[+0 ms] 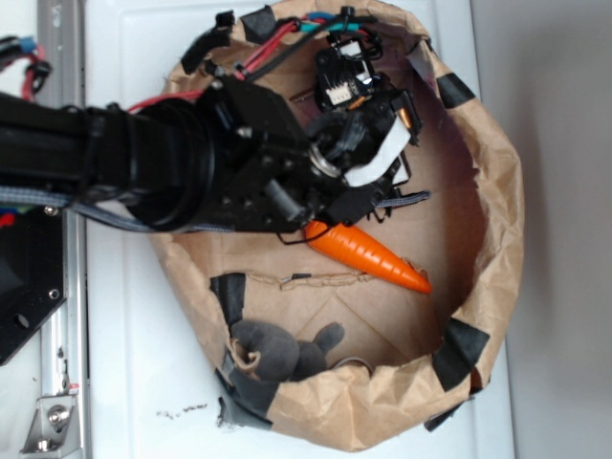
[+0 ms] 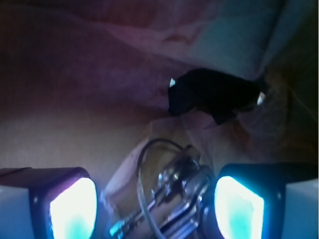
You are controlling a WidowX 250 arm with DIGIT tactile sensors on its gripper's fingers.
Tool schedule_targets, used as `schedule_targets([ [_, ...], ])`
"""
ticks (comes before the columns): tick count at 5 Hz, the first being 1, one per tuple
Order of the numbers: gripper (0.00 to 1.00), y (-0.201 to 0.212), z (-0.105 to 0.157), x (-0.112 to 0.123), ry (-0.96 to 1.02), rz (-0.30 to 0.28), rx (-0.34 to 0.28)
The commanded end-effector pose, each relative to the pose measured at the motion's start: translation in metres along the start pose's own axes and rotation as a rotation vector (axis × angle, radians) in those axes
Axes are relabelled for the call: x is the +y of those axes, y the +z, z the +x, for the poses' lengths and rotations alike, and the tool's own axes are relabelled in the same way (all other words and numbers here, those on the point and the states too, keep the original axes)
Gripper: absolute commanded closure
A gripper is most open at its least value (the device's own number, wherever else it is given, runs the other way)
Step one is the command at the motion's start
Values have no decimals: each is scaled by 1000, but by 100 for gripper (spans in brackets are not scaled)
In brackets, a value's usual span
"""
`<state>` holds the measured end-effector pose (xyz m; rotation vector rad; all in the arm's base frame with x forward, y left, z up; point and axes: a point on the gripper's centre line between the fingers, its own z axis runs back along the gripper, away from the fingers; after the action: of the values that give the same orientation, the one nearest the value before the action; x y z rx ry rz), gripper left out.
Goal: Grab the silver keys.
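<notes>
Your silver keys [image 2: 172, 199] sit low centre in the wrist view, shiny blades bunched on a looped wire ring, lying on brown paper right between the two fingers [image 2: 75, 206]. They lean closer to the right-hand finger, about touching its inner edge; clear gap to the left one. The hand [image 2: 154, 209] is spread wide, not clamped on anything. Above the keys, upper centre-right of that frame, a black tape patch [image 2: 214, 94] sticks on the paper wall.

In the exterior view you can't see the keys, the hand [image 1: 368, 177] covers that spot, upper middle of the frame inside the brown paper bag [image 1: 497, 191]. The black arm [image 1: 124, 163] comes in from the left edge. Just below the hand lies an orange toy carrot [image 1: 368, 253], tip pointing lower right. A grey plush toy [image 1: 277, 349] sits at the bag's lower-left inner wall. The bag rests on a white desk [image 1: 124, 363].
</notes>
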<state>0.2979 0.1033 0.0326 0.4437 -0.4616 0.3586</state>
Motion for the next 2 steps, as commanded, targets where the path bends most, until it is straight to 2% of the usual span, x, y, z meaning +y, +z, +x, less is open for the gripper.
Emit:
schedule_targets([
  [1,100,-2,5,9,39,28,-17],
  [2,100,-15,3,7,28,60,-48],
])
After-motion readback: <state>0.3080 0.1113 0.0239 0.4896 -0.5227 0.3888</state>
